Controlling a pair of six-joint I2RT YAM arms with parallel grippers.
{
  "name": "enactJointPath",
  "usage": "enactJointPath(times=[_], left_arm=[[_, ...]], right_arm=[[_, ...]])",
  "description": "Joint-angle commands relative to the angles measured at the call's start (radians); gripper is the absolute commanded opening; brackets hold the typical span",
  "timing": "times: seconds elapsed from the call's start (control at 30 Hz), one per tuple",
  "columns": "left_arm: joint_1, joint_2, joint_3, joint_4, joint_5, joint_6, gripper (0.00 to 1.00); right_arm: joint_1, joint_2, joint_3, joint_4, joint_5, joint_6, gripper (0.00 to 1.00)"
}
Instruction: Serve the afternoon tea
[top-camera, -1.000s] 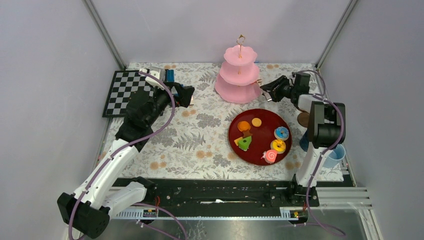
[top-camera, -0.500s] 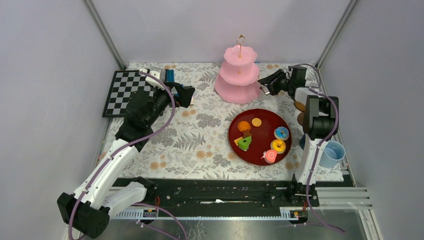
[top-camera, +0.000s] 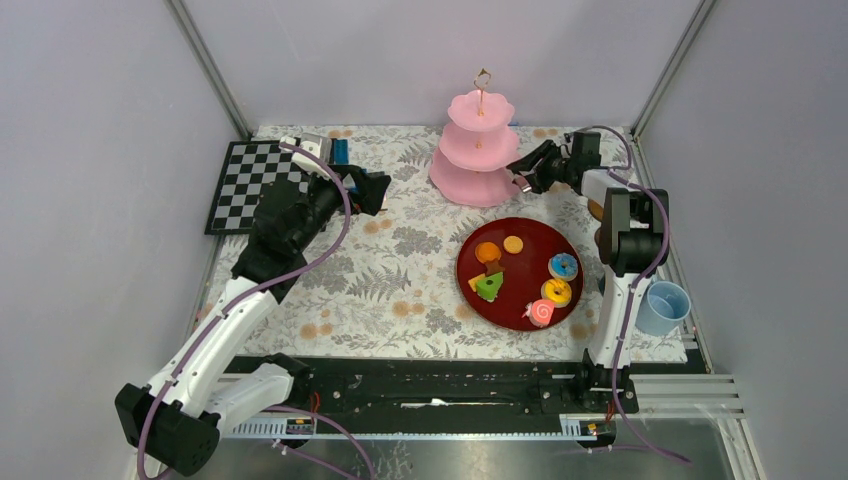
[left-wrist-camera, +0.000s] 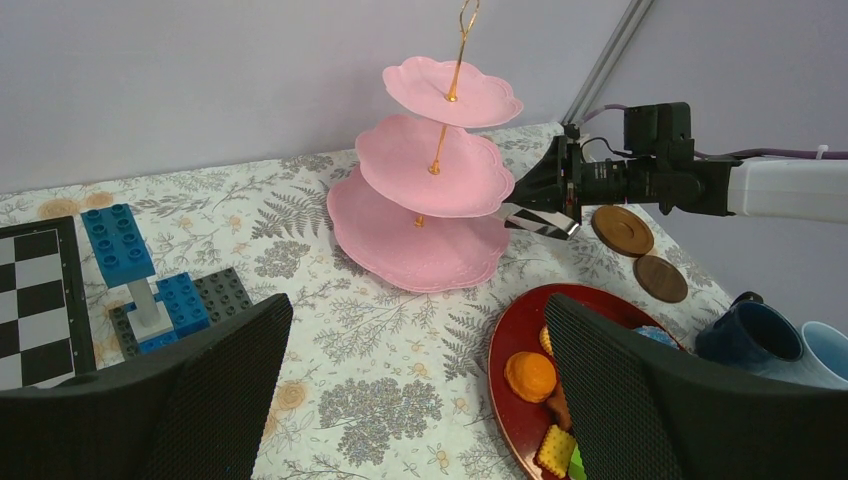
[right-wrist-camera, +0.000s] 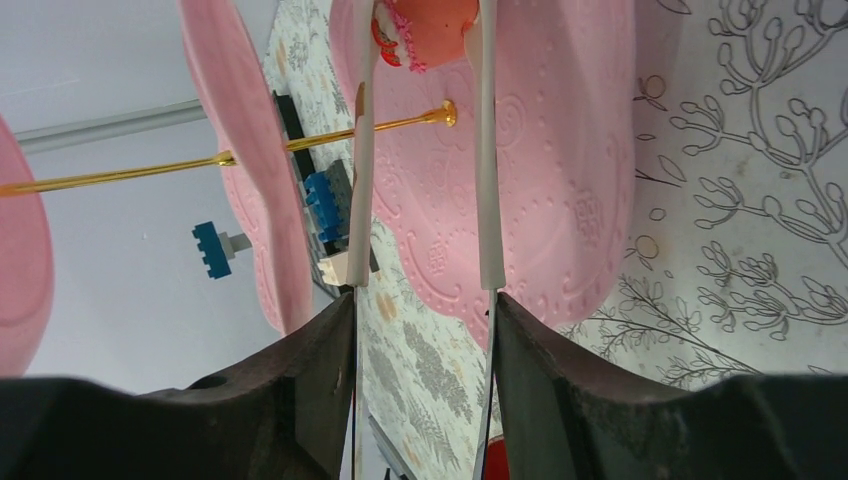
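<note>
The pink three-tier stand (top-camera: 478, 150) is at the back middle. My right gripper (top-camera: 541, 167) is half open around the white tongs (right-wrist-camera: 488, 150) and reaches to the stand's right side. In the right wrist view (right-wrist-camera: 425, 310) the tongs pinch a pink sweet (right-wrist-camera: 425, 30) over the lowest tier (right-wrist-camera: 560, 150). Several toy sweets lie on the dark red tray (top-camera: 525, 270), among them an orange cake (top-camera: 487, 252) and a blue donut (top-camera: 563, 266). My left gripper (top-camera: 375, 190) is open and empty, left of the stand. Two brown saucers (left-wrist-camera: 622, 228) and blue cups (left-wrist-camera: 750, 335) are at the right.
A checkerboard (top-camera: 245, 185) lies at the back left, with blue and grey building blocks (left-wrist-camera: 140, 270) beside it. A light blue cup (top-camera: 667, 305) stands near the table's right edge. The cage walls close in the back and both sides.
My right gripper has moved down and left with the tongs, closer to the stand. The left arm has not moved.
</note>
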Motion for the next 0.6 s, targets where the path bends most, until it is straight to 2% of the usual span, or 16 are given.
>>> enactJointPath(times=[0.0, 0.23, 0.57], left_arm=[[-0.004, 0.0, 0.042, 0.048, 0.022, -0.008, 0.99], [-0.004, 0.002, 0.042, 0.048, 0.023, -0.008, 0.99], [-0.003, 0.003, 0.042, 0.048, 0.026, -0.009, 0.99]], right_arm=[[0.005, -0.008, 0.028, -0.042, 0.026, -0.036, 0.56], [0.002, -0.03, 0.009, -0.041, 0.044, -0.034, 0.6], [-0.026, -0.086, -0.05, 0.0, 0.016, -0.014, 0.59]])
